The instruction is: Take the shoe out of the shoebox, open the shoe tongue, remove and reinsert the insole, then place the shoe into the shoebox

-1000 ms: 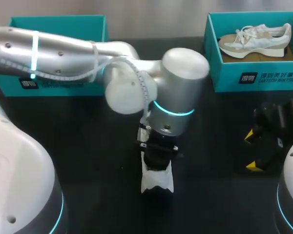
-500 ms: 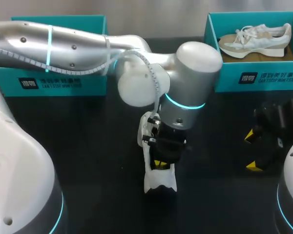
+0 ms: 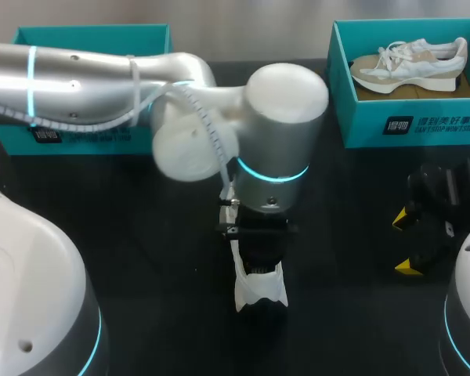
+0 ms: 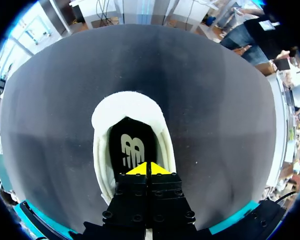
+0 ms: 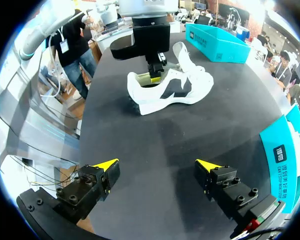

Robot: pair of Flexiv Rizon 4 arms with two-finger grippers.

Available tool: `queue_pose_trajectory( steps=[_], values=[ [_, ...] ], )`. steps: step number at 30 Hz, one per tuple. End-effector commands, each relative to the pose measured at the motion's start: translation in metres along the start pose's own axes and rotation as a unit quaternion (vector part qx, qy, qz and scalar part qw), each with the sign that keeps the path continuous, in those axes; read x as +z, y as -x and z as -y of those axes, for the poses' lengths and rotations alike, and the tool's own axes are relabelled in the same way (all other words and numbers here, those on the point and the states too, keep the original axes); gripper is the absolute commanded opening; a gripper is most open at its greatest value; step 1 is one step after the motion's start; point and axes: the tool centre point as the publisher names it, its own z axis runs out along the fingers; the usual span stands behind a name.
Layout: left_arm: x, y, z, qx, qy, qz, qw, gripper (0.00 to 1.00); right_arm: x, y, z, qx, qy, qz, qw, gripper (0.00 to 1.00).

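A white shoe point(image 3: 260, 291) lies on the black table point(image 3: 141, 235) in the middle, seen side-on in the right wrist view point(image 5: 172, 90). My left arm reaches over it from the left. Its gripper point(image 3: 258, 268) points straight down into the heel opening. In the left wrist view the gripper point(image 4: 146, 169) is shut, yellow tips together just above the black insole point(image 4: 131, 147), with the white heel collar point(image 4: 126, 102) ahead of it. I cannot tell whether the tips pinch the insole. My right gripper point(image 5: 157, 165) stands open near the right edge point(image 3: 407, 243), apart from the shoe, nothing between its fingers.
A teal shoebox point(image 3: 411, 121) at the back right holds a second white and beige shoe point(image 3: 411, 64). Another teal shoebox point(image 3: 94, 39) stands at the back left, behind my left arm. Bare table lies between my right gripper and the shoe.
My left arm's wrist swung to the right and then back left, with its gripper staying over the shoe's heel opening. The shoe barely shifted. The right gripper has not moved.
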Motion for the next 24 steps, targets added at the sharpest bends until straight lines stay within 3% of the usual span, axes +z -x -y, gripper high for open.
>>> queue_pose_trajectory(
  steps=[1, 11, 24],
  values=[
    [-0.004, -0.006, 0.001, -0.014, 0.024, 0.060, 0.998, 0.00, 0.001, -0.001, 0.000, 0.000, -0.002, 0.001, 1.000, 1.00],
    [-0.020, 0.005, -0.005, -0.020, 0.051, 0.088, 0.995, 0.00, 0.001, -0.001, 0.000, 0.000, -0.002, 0.001, 1.000, 1.00],
    [-0.013, 0.004, -0.015, -0.049, 0.083, 0.078, 0.992, 0.00, 0.001, -0.001, 0.000, 0.000, -0.002, 0.001, 1.000, 1.00]
  ],
)
